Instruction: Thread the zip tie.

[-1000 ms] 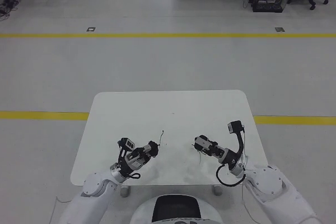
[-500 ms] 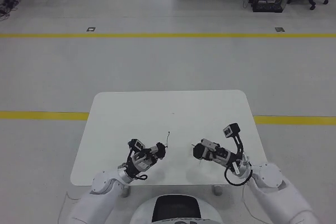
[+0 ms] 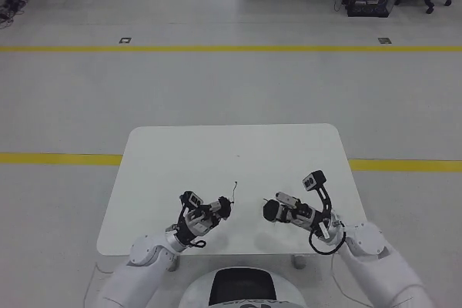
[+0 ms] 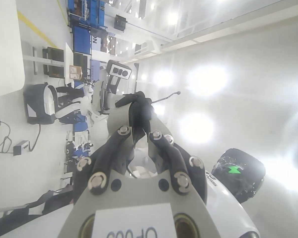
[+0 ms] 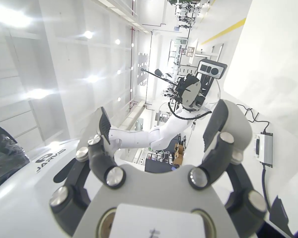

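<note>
The left tool is clenched on a thin black plastic zip tie. The tie's free end pokes out over the white counter, and the rest is hidden inside the grip. The right tool, released, faces it nearby; the tie's knobbed tip is too small to identify.
</note>
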Controlling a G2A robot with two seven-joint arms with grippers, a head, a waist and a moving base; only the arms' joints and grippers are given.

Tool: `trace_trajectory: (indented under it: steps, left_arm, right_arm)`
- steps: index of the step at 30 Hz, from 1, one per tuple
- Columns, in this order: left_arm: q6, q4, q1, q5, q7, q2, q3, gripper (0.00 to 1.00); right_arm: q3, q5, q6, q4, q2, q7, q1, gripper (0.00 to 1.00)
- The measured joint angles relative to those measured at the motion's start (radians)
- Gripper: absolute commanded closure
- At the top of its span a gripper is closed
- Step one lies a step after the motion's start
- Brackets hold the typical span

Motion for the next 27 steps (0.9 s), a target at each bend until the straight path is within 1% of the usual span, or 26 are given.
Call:
trace_trajectory:
  steps: [2,3,6,10,16,20,27]
  left_arm:
    - [0.010,-0.005,0.000,-0.013,-0.001,-0.002,0.012,1.00]
    - [0.012,-0.005,-0.001,-0.020,-0.005,-0.004,0.021,1.00]
    - [0.000,0.004,-0.013,-0.046,-0.023,-0.011,0.046,1.00]
    - [0.000,0.029,-0.035,-0.082,-0.044,-0.027,0.066,1.00]
    - [0.000,0.079,-0.058,-0.151,-0.083,-0.057,0.081,1.00]
    - [0.000,0.103,-0.066,-0.166,-0.114,-0.072,0.082,1.00]
    - [0.000,0.105,-0.068,-0.161,-0.117,-0.072,0.083,1.00]
  right_arm:
    - [-0.020,0.016,0.024,0.015,-0.004,0.004,0.011,0.00]
    - [-0.031,0.038,0.035,0.028,-0.006,0.023,0.022,0.00]
    - [-0.063,0.111,0.051,0.086,-0.013,0.100,0.064,0.00]
    - [-0.106,0.205,0.061,0.166,-0.025,0.196,0.113,0.00]
    - [-0.151,0.303,0.061,0.255,-0.042,0.290,0.163,0.00]
    - [-0.173,0.344,0.062,0.292,-0.051,0.338,0.188,0.00]
    - [-0.173,0.344,0.062,0.293,-0.051,0.340,0.188,0.00]
